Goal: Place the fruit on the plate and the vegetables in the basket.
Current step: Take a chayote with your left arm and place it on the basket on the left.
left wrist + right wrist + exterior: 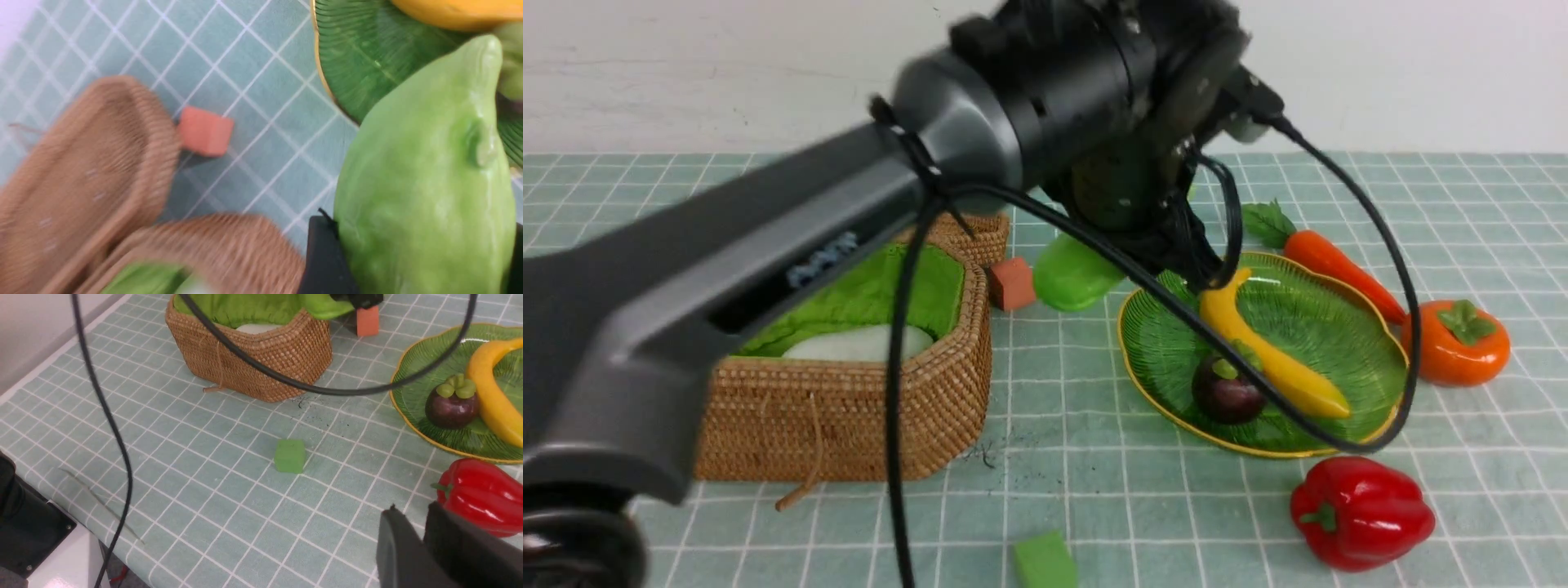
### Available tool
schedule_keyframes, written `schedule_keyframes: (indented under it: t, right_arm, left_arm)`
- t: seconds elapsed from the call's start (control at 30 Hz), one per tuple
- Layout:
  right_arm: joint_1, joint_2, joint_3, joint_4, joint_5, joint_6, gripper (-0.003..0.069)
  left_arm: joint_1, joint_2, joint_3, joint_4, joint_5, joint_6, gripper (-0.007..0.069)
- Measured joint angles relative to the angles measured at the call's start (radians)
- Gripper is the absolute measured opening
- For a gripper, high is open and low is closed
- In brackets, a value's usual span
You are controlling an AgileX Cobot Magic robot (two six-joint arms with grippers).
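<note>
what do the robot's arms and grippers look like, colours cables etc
The left arm is a boxy grey link ending in a round black wrist housing. Loose black cables run along it, cinched by a black tie. The left gripper and right gripper have plain matte black fingers. No markings show.

Banana [1286, 371] and mangosteen [1227, 392] lay on plate [1331, 327]; radish [858, 343] in basket [849, 416]; gourd [1074, 273] under left arm [768, 237], between basket and plate.

Woven rattan basket [849, 425] — cloth lining [882, 294], glossy gourd [425, 183] and pepper [1364, 510], ribbed glass plate [1168, 351], matt tablecloth [1094, 457]
</note>
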State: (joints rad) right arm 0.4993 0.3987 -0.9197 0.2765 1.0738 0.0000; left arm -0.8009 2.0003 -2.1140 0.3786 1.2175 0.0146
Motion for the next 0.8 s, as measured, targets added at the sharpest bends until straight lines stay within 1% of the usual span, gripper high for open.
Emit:
schedule_keyframes:
  t: [0.17,0.23,0.3,0.37,0.4,0.43,0.53,0.67,0.8]
  right_arm:
    - [0.0,0.0,0.0,0.0,-0.013,0.0,0.0108]
    - [0.0,0.0,0.0,0.0,-0.014,0.0,0.0108]
    - [0.0,0.0,0.0,0.007,-0.015,0.0,0.0108]
    - [0.0,0.0,0.0,0.015,-0.015,0.0,0.0108]
    - [0.0,0.0,0.0,0.015,-0.015,0.0,0.0108]
    - [0.0,0.0,0.0,0.02,-0.015,-0.01,0.0108]
    - [0.0,0.0,0.0,0.046,-0.015,-0.021,0.0108]
    - [0.0,0.0,0.0,0.097,-0.016,-0.046,0.0108]
    - [0.0,0.0,0.0,0.149,-0.004,-0.074,0.0108]
  left_arm:
    - [0.038,-0.188,0.135,0.01,0.015,0.089,0.0444]
    - [0.077,-0.295,0.278,0.009,0.015,0.167,0.0444]
    - [0.128,-0.388,0.405,0.008,0.015,0.284,0.0444]
    - [0.203,-0.441,0.517,0.006,-0.007,0.39,0.0444]
    - [0.219,-0.447,0.536,0.006,-0.018,0.412,0.0444]
    - [0.274,-0.453,0.588,0.009,-0.057,0.48,0.0444]
    - [0.371,-0.422,0.641,0.012,-0.15,0.573,0.0444]
    - [0.441,-0.357,0.649,0.003,-0.222,0.607,0.0444]
    - [0.458,-0.302,0.65,-0.001,-0.281,0.611,0.0444]
